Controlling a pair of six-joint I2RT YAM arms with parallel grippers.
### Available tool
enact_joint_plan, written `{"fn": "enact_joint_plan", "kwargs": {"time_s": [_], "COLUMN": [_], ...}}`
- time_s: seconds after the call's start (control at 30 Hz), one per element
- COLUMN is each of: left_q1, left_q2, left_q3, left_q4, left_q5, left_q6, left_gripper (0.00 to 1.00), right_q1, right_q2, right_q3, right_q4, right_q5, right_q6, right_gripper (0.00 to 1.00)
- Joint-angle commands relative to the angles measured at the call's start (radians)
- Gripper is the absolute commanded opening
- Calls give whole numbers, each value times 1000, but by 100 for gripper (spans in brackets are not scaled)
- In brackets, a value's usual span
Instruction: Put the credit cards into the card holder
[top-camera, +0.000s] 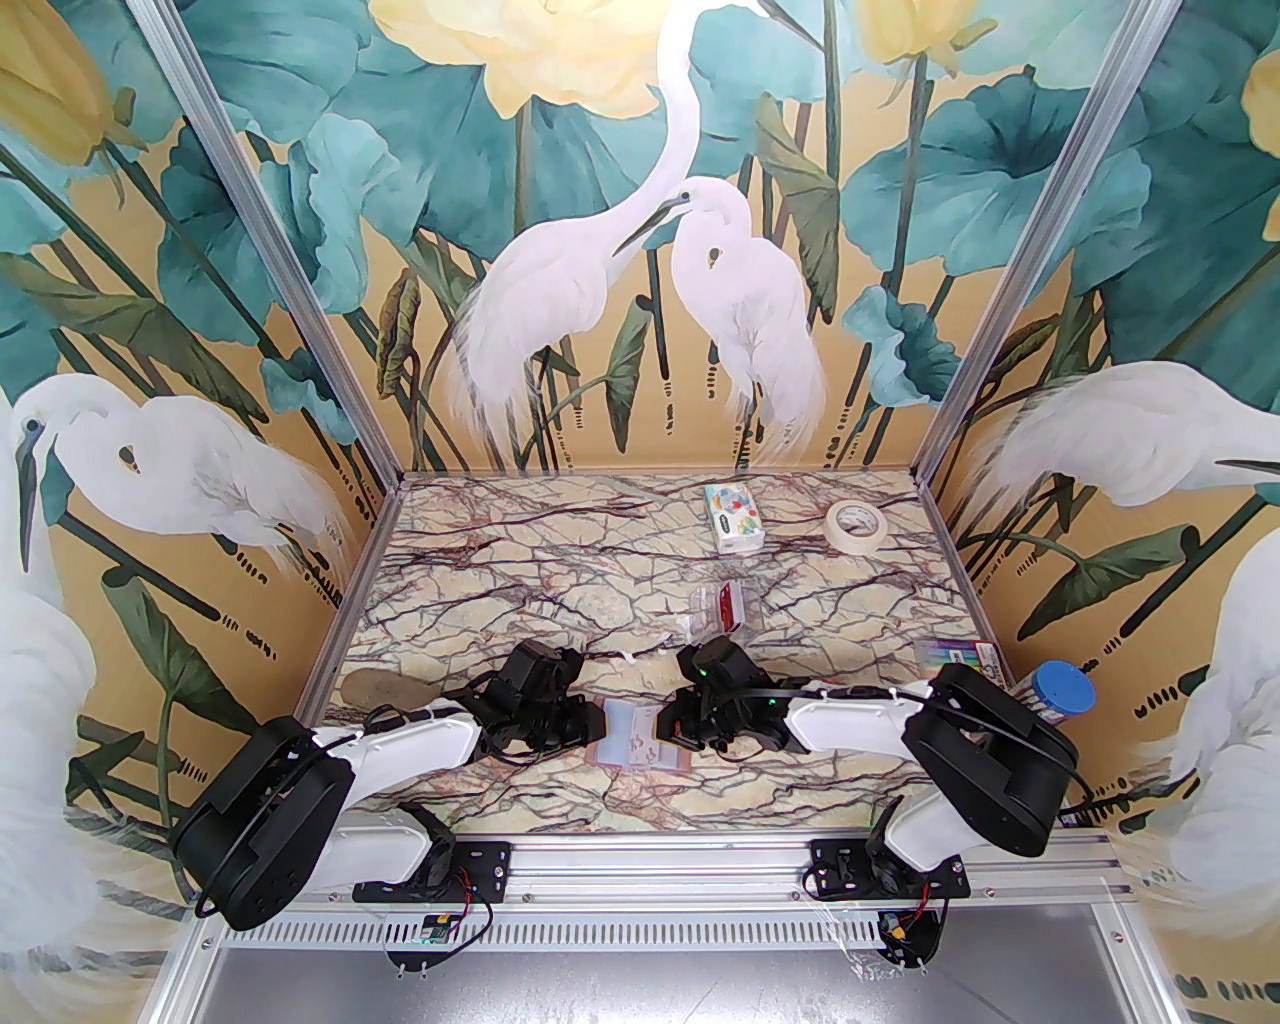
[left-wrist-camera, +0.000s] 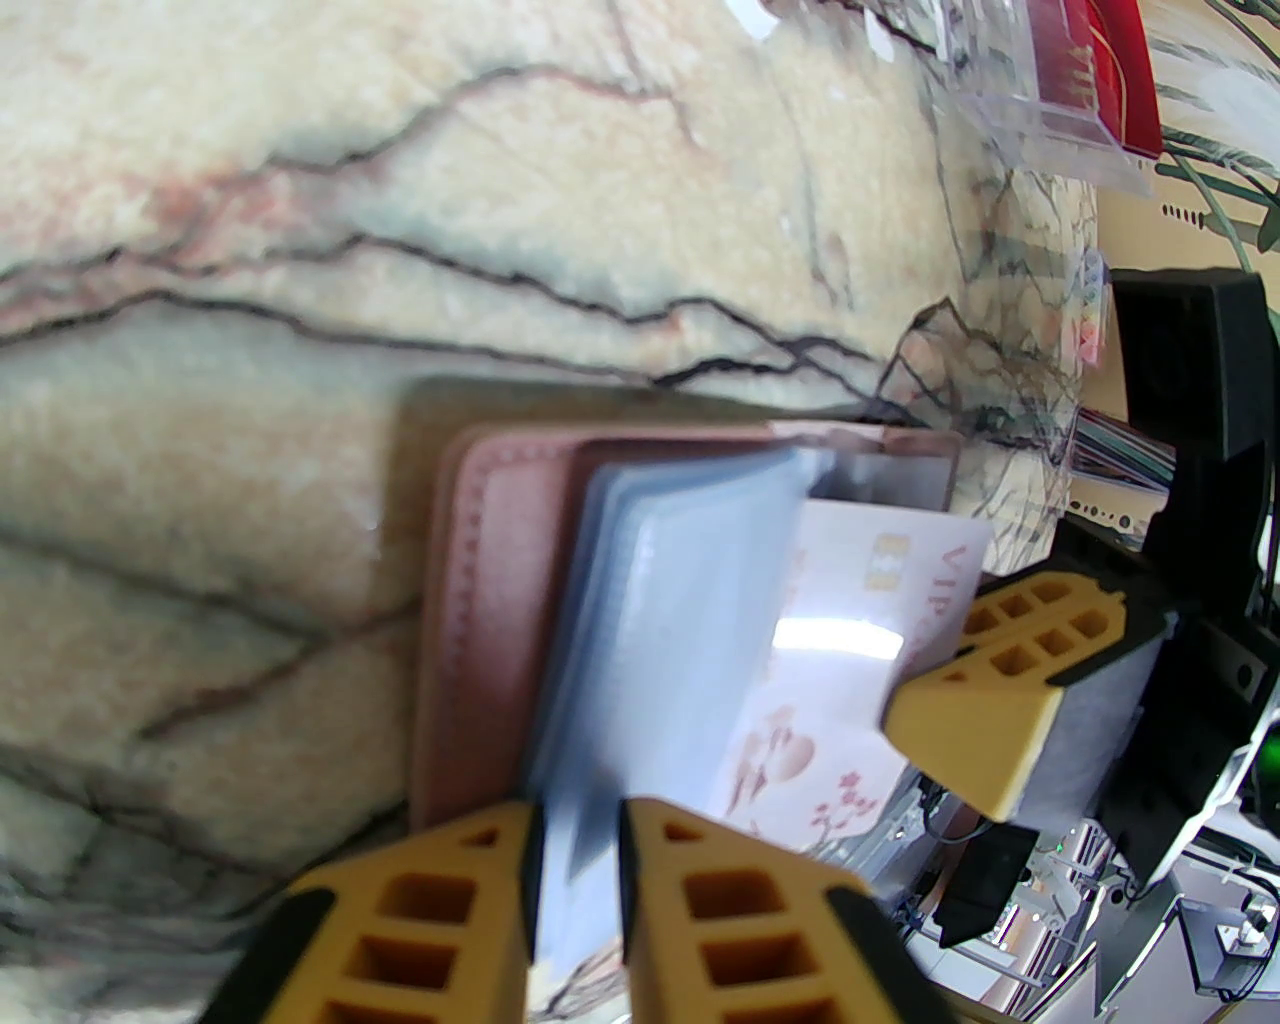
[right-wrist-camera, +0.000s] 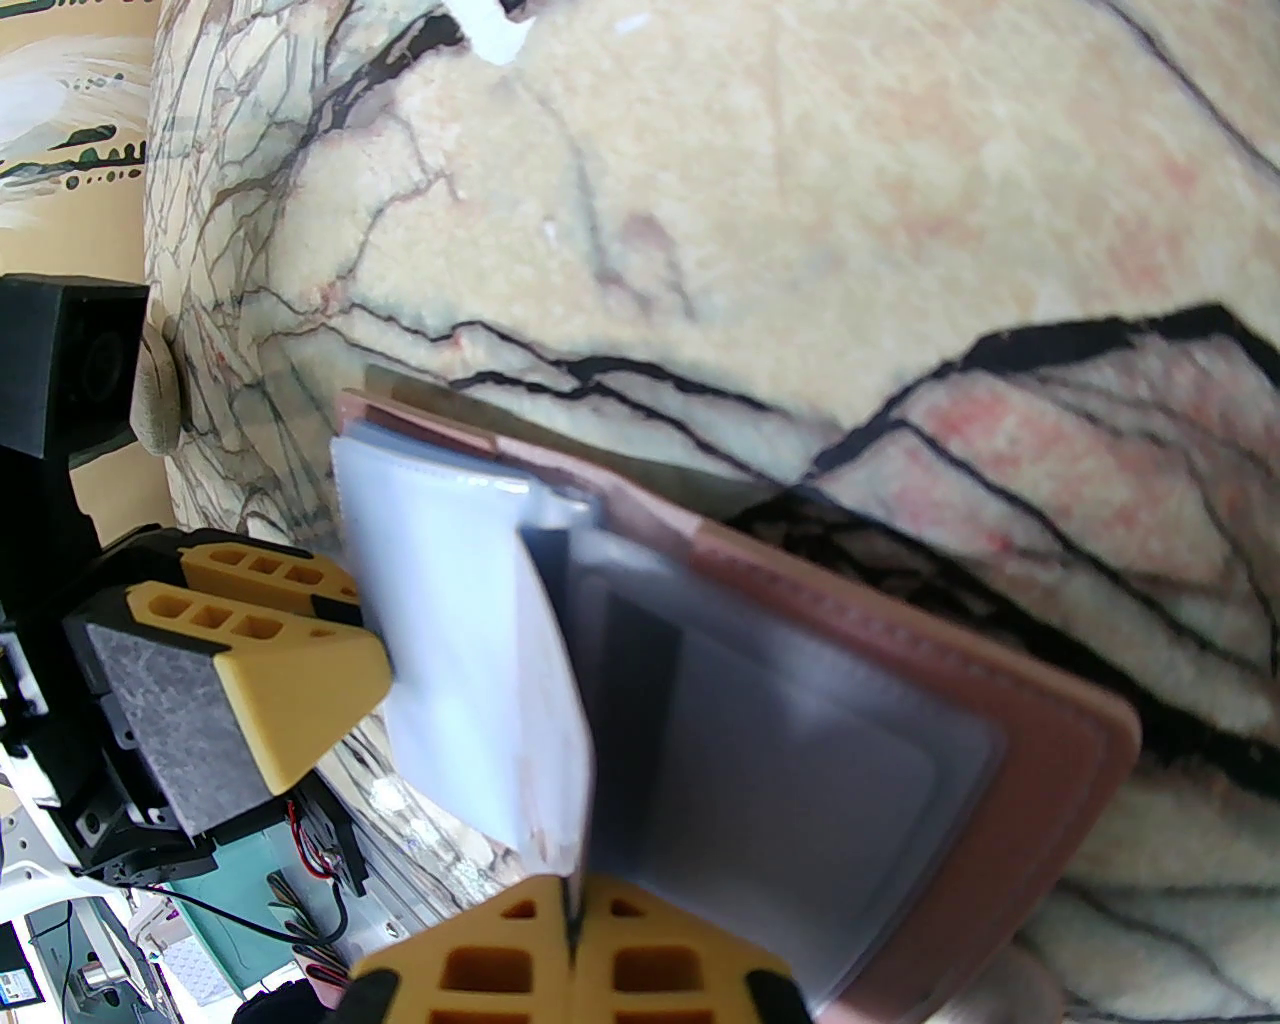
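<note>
Left gripper (left-wrist-camera: 575, 815), bottom centre, clamped clear sleeves (left-wrist-camera: 660, 620) of card holder (left-wrist-camera: 470, 620), likely keeping pocket open. Right gripper (right-wrist-camera: 572, 900) pinched pale card (left-wrist-camera: 830, 680), angled toward sleeves, probably for insertion.

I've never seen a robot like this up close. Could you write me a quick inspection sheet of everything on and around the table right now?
Surface: marble-patterned tabletop, cream with dark veins.
Job's things: dusty-pink leather-like card holder lies open between the grippers; pale pink plastic card meets its clear sleeves; red card sits in a clear plastic stand.
Clutter: colourful tissue pack, cream tape roll, blue-lidded jar.
Grippers: left gripper shut on a clear sleeve of the holder; right gripper shut on the pale pink card.
Cables: black cable along the right arm.
Surroundings: heron-and-lotus mural walls.
</note>
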Motion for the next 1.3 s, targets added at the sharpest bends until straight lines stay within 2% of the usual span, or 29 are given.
{"fn": "enact_joint_plan", "kwargs": {"time_s": [0.0, 1.27], "left_q1": [4, 4], "left_q2": [30, 22], "left_q3": [-1, -3], "left_q4": [-9, -38], "left_q5": [-18, -40], "left_q6": [18, 27], "left_gripper": [21, 21], "right_q1": [7, 7], "right_q2": [30, 56], "right_q3": [-22, 44], "right_q4": [-21, -136], "right_q5": [25, 38], "right_q6": [20, -58], "right_gripper": [0, 0]}}
